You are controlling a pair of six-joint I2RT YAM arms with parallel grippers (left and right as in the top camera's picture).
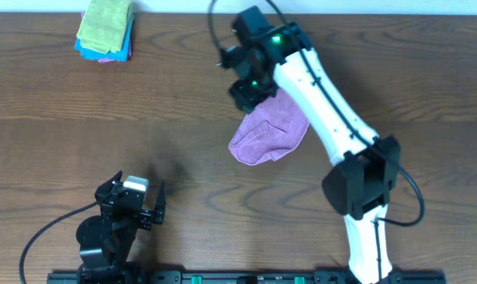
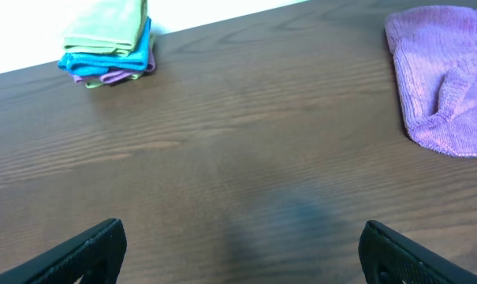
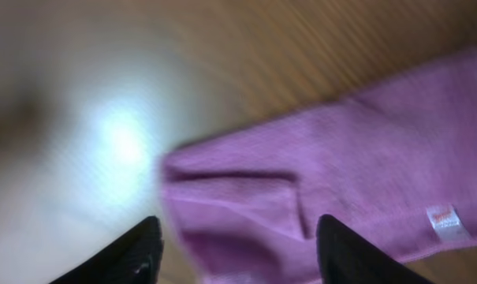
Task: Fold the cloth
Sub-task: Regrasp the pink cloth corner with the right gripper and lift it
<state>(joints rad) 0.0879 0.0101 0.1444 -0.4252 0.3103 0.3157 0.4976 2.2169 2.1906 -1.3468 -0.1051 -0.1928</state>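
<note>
1. Hovering over the cloth's 11 o'clock end, the right gripper (image 1: 250, 88) has its jaws spread and holds nothing.
2. The purple cloth (image 1: 268, 134) lies rumpled just right of the table's (image 1: 80, 142) centre, running from that gripper toward 5 o'clock.
3. The left gripper (image 1: 139, 207), jaws also apart, sits at 7 o'clock, well apart from the cloth. The right one is nearer for the grab.
</note>
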